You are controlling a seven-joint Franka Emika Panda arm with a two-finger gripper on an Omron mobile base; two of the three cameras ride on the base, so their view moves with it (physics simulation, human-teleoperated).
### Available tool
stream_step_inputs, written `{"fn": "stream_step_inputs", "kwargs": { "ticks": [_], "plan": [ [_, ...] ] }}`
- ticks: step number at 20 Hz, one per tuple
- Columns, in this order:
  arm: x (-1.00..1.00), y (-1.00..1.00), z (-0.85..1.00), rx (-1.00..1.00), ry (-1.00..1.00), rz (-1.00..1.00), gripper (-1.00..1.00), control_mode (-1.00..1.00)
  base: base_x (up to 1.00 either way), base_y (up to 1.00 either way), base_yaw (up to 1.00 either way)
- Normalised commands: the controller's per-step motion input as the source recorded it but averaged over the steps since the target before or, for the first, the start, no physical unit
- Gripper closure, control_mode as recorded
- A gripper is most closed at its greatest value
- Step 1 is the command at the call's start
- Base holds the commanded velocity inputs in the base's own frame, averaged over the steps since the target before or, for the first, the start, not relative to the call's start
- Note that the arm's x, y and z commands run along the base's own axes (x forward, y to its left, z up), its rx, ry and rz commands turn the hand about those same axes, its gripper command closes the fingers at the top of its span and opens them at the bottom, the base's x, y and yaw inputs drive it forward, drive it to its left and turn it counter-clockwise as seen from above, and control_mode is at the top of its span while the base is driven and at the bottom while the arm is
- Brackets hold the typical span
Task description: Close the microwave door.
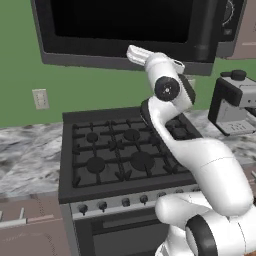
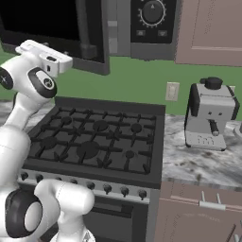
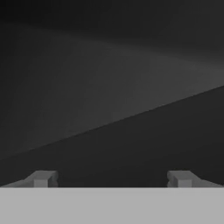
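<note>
Dark microwave door [image 1: 125,25] stands ajar, fingers [image 3: 41,178] spread against it.

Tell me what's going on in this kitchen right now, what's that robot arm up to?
A white robot arm is reaching up over the stove to the microwave door, which stands swung open in front of the microwave. Its gripper is open and held right up against the dark panel, holding nothing. The door is not yet closed. A coffee machine sits on the counter to the right.
</note>
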Motion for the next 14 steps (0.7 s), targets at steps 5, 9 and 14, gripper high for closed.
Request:
{"fn": "stream_step_inputs", "kwargs": {
  "ticks": [5, 9, 14],
  "plan": [
    [0.69, -0.07, 0.00, 0.00, 0.05, 0.21, -1.00, -1.00, 0.00, 0.00, 0.00],
    [0.60, 0.00, 0.02, 0.00, 0.08, 0.15, -1.00, -1.00, 0.00, 0.00, 0.00],
    [0.37, 0.00, 0.27, -0.02, 0.11, 0.10, -1.00, -1.00, 0.00, 0.00, 0.00]
  ]
}}
